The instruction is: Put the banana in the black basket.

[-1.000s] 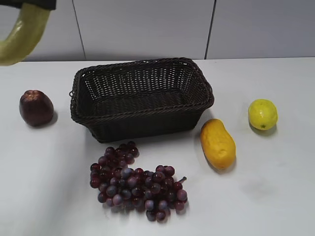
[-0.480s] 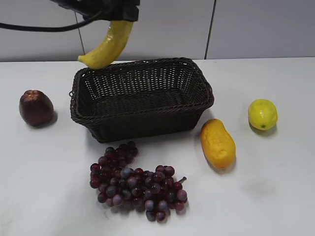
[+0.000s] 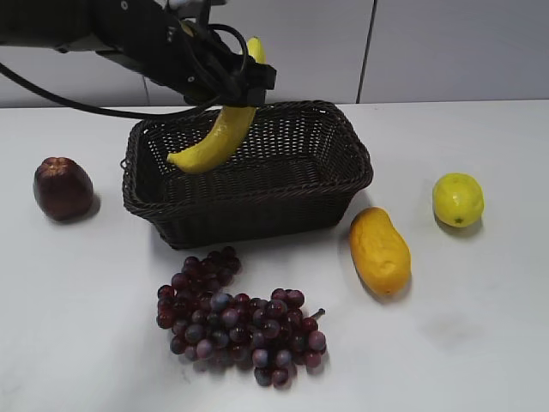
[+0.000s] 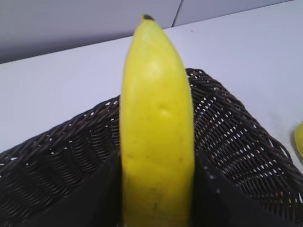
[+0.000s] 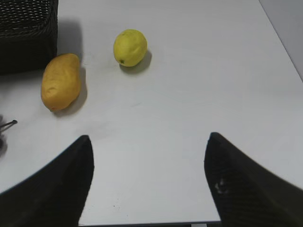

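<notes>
My left gripper (image 3: pixel 247 84) is shut on the yellow banana (image 3: pixel 214 142) and holds it in the air over the back left part of the black basket (image 3: pixel 343 184). The banana hangs slanted, its lower tip down to the left inside the basket's outline. In the left wrist view the banana (image 4: pixel 156 123) fills the middle between my black jaws (image 4: pixel 157 189), with the basket's woven wall (image 4: pixel 236 137) behind it. My right gripper (image 5: pixel 147 151) is open and empty over bare table; it does not show in the exterior view.
A dark red apple (image 3: pixel 63 188) lies left of the basket. A bunch of purple grapes (image 3: pixel 236 318) lies in front. An orange-yellow mango (image 3: pixel 378 251) and a yellow lemon (image 3: pixel 457 199) lie to the right; both also show in the right wrist view: mango (image 5: pixel 60 82), lemon (image 5: pixel 130 47).
My left arm has carried the banana from the upper left corner rightward and down, from behind the basket's back rim to over its inside. The right gripper shows no change.
</notes>
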Tool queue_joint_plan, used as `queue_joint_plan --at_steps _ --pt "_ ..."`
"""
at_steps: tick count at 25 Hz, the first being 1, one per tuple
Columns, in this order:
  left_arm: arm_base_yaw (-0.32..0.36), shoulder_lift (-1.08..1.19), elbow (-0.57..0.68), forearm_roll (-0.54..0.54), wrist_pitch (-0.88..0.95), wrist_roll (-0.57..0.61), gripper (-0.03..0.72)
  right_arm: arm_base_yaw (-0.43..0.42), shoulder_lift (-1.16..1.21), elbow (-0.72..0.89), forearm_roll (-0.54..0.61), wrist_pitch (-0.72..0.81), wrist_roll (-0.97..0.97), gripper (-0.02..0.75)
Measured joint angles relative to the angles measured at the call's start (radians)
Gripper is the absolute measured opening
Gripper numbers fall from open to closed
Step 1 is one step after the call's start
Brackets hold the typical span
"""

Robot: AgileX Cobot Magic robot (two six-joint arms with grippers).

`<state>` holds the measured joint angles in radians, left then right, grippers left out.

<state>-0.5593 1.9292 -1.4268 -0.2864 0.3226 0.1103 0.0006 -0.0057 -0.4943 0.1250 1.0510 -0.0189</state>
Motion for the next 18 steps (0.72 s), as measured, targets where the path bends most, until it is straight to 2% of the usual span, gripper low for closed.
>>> queue_joint_plan --at_steps 2,6,8,13,18 --pt "0.0 0.004 0.0 -0.006 0.005 0.0 0.472 0.0 0.0 0.0 0.0 0.0 0.0 0.582" --pt "0.0 0.004 0.0 -0.025 0.021 0.0 0.62 0.0 0.0 0.0 0.0 0.0 0.0 0.582" --pt "0.0 0.004 0.0 -0.031 0.051 0.0 0.654 0.0 0.0 0.0 0.0 0.0 0.0 0.582" --pt "0.0 -0.026 0.0 -0.032 0.146 0.0 0.654 0.0 0.0 0.0 0.0 0.0 0.0 0.582" --pt "-0.001 -0.122 0.0 -0.027 0.265 0.0 0.614 0.0 0.0 0.0 0.0 0.0 0.0 0.582"
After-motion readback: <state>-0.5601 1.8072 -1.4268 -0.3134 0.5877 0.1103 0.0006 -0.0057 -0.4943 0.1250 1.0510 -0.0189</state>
